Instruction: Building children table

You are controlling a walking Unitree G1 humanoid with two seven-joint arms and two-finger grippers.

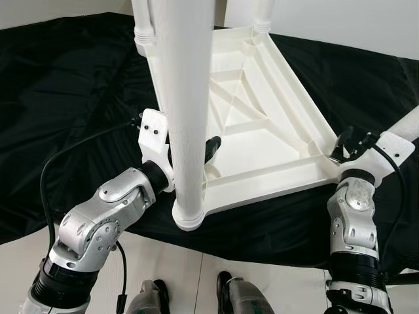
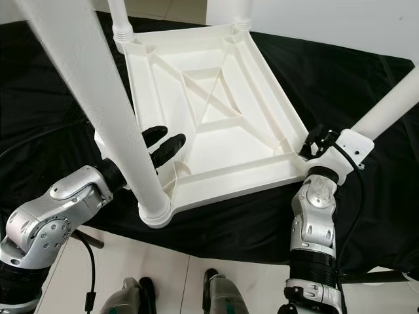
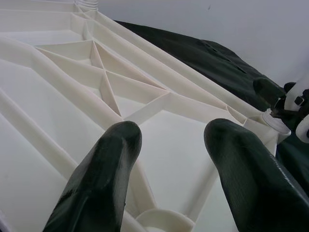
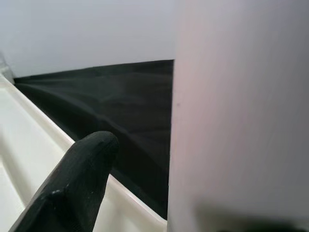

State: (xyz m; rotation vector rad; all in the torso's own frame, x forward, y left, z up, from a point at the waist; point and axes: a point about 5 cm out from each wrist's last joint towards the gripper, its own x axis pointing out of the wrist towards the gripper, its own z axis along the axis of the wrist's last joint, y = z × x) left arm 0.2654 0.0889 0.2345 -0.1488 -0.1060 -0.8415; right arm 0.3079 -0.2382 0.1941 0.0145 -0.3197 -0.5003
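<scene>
Evenly and brightly lit, soft shadows only; sharp in both eye views, blurred up close at the right of the right wrist view

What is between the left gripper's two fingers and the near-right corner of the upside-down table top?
In the right eye view, between the left gripper and that corner lies only the ribbed white underside of the table top, with nothing on it.

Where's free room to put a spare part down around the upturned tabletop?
Bare black cloth on the robot's left of the tabletop, and cloth off its far right edge. Crowded: near-left corner, left gripper beside the fitted leg; near-right corner, right gripper with a leg.
</scene>
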